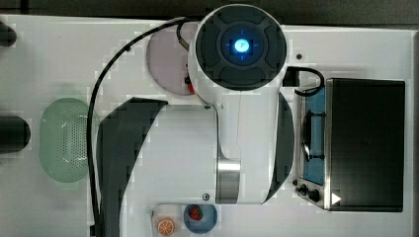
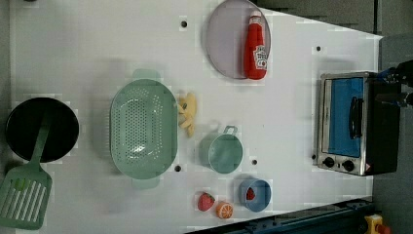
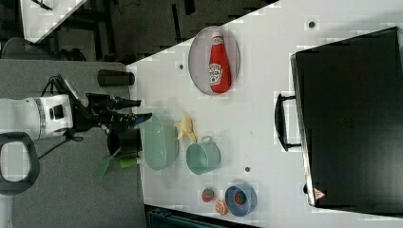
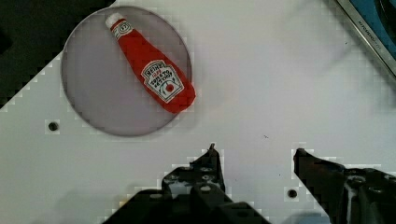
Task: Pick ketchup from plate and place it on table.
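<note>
On the left view's upper middle, the plate (image 2: 219,46) lies flat on the table (image 2: 87,48), and the ketchup (image 2: 256,48) lies on its side along the plate's right part, its cap pointing to the table's far edge and its base reaching the plate's rim. Going rightward, the toaster oven (image 2: 350,124) stands well apart and should not hinder the approach. In the wrist view the gripper (image 4: 256,151) hangs over bare table with its two fingers spread apart and nothing between them. The reach seems not yet begun. To do it well, I judge the arm should centre over the bottle's labelled body, turn the fingers across its width, then descend.
</note>
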